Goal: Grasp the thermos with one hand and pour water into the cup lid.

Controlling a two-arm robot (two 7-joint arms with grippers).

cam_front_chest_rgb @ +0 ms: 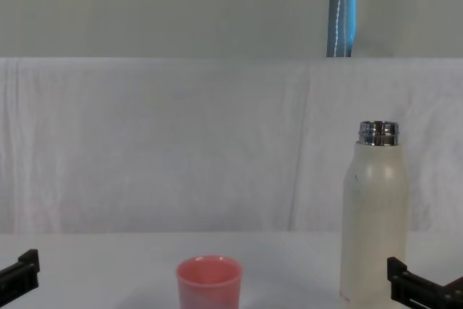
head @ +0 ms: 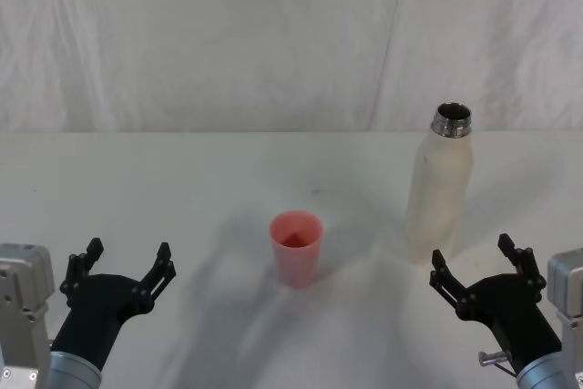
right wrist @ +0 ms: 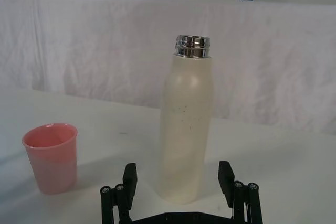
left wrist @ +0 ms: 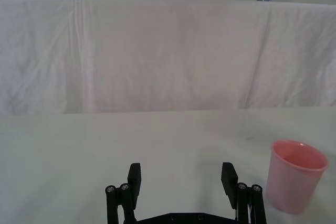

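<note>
Thermos (head: pixel 439 193) stands upright right of centre on the white table (head: pixel 182 189), tall cream-white matte cylinder, rounded shoulders, shiny threaded steel neck, cap off, mouth open; faint dark specks on its body in the right wrist view (right wrist: pixel 185 129). Cup lid (head: pixel 295 248) is a small pink plastic cup, slightly tapered, smooth rounded rim, upright and mouth up near table centre, left of the thermos and well apart from it; also seen at (left wrist: pixel 294 176) and (cam_front_chest_rgb: pixel 208 281). Right gripper (head: pixel 478 266), black plastic fingers on silver-grey metal body, sits low just in front of the thermos base, fingers spread apart, holding nothing, not touching the bottle; nothing between it and the thermos. Left gripper (head: pixel 127 264) hovers at the near left, fingers likewise spread wide and empty, cup lid off to its right. Wrinkled white cloth backdrop (cam_front_chest_rgb: pixel 181 142) hangs behind the table; a blue-grey vertical pole (cam_front_chest_rgb: pixel 342 9) rises above it.
</note>
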